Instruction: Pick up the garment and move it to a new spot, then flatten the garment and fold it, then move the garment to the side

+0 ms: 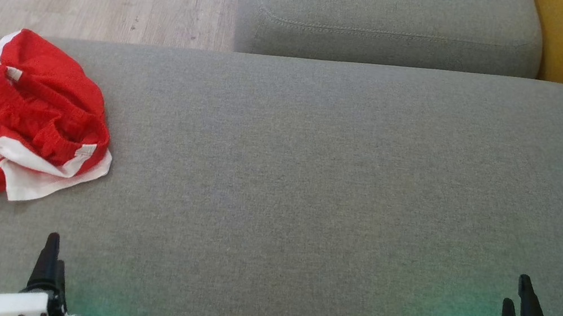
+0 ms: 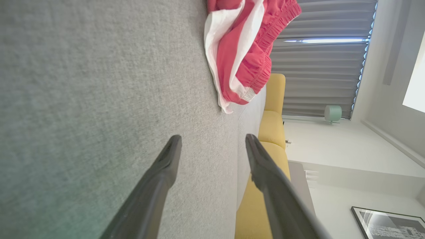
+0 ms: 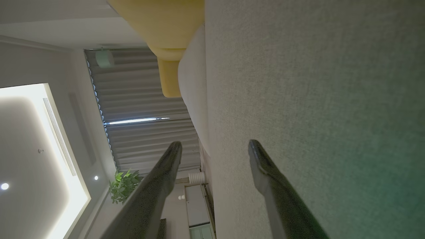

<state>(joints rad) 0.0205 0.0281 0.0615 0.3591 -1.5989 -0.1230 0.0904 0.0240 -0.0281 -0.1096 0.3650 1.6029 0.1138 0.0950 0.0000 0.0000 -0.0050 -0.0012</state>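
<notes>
Garment [image 1: 8,118] crumpled: left part cut off by picture edge, underside hidden, type unclear. Left gripper [image 1: 55,253], right gripper [image 1: 517,290]: bodies cut off at near edge.

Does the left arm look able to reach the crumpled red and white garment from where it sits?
Probably yes. The left gripper, jaws open, sits just short of the garment, with only bare grey cushion between them.

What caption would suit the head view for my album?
Crumpled red-and-white garment on grey sofa; left gripper and right gripper open, clear of it.
</notes>
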